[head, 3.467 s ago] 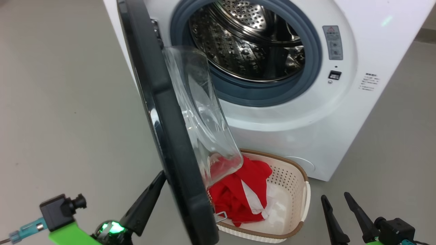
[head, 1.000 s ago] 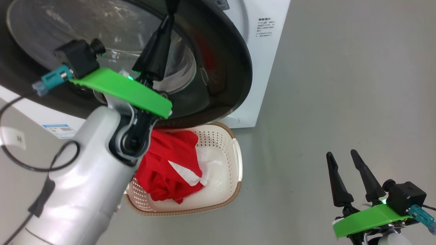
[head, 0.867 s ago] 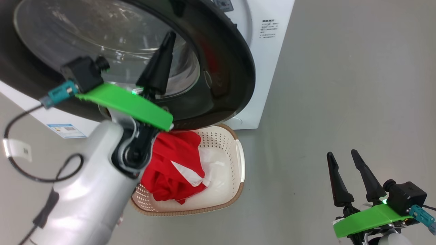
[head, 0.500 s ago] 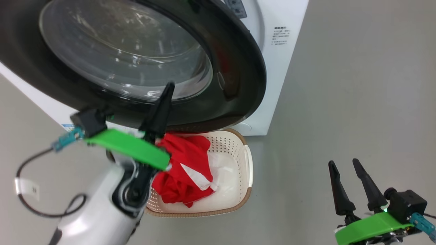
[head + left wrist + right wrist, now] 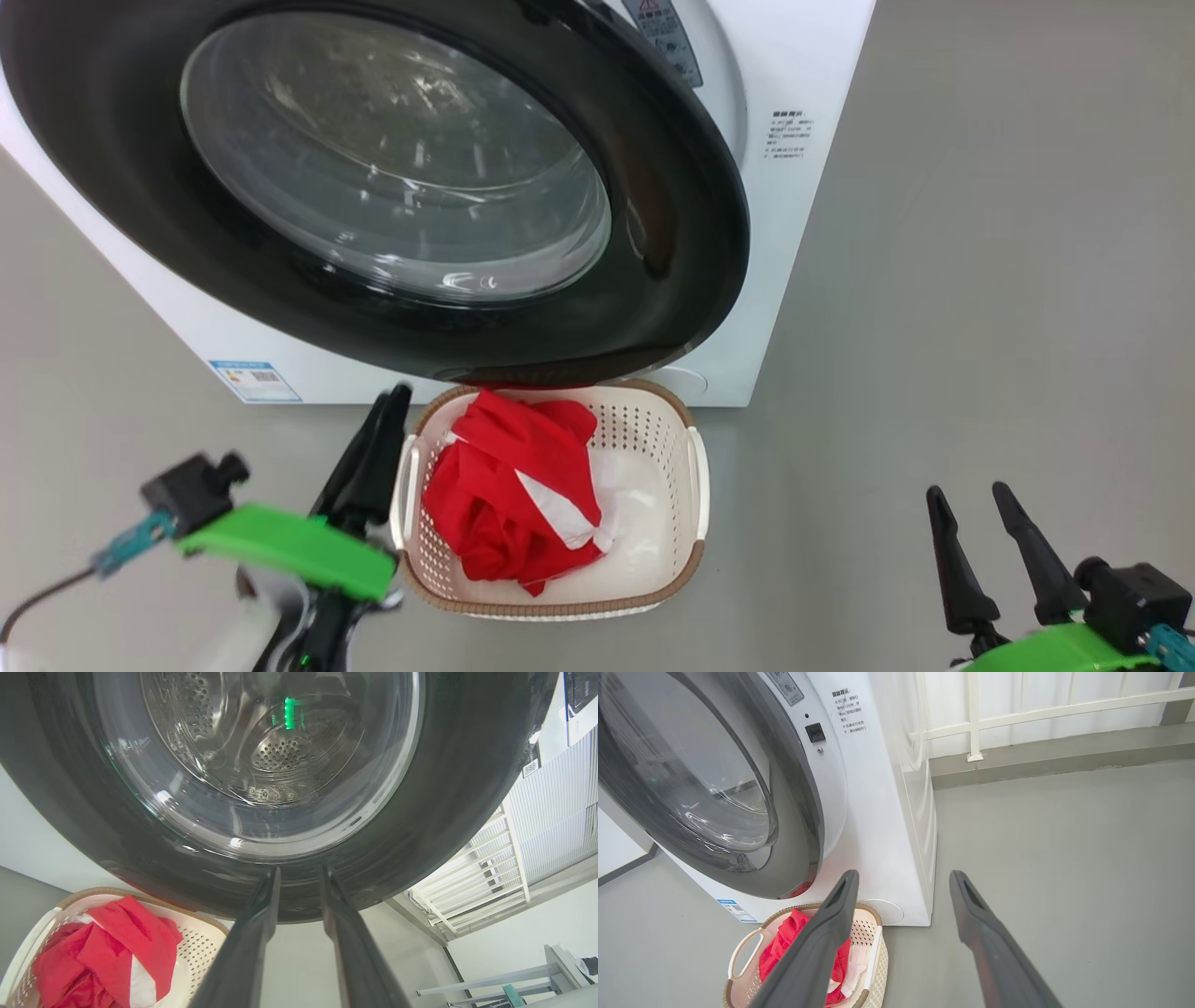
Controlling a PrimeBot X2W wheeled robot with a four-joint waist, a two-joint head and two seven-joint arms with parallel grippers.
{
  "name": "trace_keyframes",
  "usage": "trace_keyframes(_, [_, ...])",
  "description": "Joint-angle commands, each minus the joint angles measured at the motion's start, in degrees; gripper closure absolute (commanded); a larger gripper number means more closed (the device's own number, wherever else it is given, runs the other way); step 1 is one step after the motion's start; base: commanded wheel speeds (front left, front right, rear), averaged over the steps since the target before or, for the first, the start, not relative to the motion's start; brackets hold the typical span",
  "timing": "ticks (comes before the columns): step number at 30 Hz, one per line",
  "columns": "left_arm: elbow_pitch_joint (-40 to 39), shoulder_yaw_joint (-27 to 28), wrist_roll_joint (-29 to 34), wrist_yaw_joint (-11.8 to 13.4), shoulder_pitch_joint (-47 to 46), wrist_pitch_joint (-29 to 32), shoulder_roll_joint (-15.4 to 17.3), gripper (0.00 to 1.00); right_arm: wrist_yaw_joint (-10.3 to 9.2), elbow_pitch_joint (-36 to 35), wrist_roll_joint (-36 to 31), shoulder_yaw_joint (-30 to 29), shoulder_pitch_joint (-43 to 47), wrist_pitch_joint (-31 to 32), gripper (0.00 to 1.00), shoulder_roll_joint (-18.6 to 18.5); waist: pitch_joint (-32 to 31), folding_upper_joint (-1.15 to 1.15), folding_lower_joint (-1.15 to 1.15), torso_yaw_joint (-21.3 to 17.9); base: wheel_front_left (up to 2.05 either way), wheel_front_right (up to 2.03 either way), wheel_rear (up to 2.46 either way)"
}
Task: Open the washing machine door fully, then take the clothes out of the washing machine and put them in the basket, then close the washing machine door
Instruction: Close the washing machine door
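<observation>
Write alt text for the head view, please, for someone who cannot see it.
The washing machine door, black-rimmed, covers the front of the washing machine; a basket below holds red clothes. The left gripper sits beside the basket; the right gripper, open, lower right.

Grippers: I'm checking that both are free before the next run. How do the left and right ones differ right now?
The left gripper has its fingers only narrowly parted; the right gripper has them spread wide. The left gripper sits close beside the basket; the right gripper is over the floor, well apart from the basket. Both hold nothing.
</observation>
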Motion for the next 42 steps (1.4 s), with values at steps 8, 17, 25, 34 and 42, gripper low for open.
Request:
trace_keyframes(8, [-1.7,6.9,0.1,-0.4,8.2,-0.4,3.5,0.0,0.36,-1.3,0.3,-1.1,2.5,-0.4,0.0,-1.3,-2.1,0.0,0.0,-0.2,0.0,0.0,0.0])
trace_keyframes(17, [-1.5,12.6,2.5,-0.4,14.6,-0.4,4.2,0.0,0.36,-1.6,0.5,-2.8,4.7,-0.4,0.0,-1.3,-3.6,0.0,0.0,-0.5,0.0,0.0,0.0])
trace_keyframes(25, [-1.6,17.8,10.0,-0.4,18.9,-0.4,3.8,0.0,0.36,-2.0,0.6,-4.5,6.6,-0.4,0.0,-1.3,-4.9,0.0,0.0,-1.3,0.0,0.0,0.0])
trace_keyframes(34, [-3.5,23.4,24.7,-0.4,22.1,-0.4,2.1,0.0,0.36,-2.6,0.9,-6.7,8.2,-0.4,0.0,-1.1,-5.6,0.0,0.0,-2.0,0.0,0.0,0.0])
trace_keyframes(42, [-7.9,31.0,42.8,-0.4,25.1,-0.4,-1.3,0.0,0.36,-3.1,1.2,-8.9,9.3,-0.4,0.0,-0.7,-6.0,0.0,0.0,-2.1,0.0,0.0,0.0])
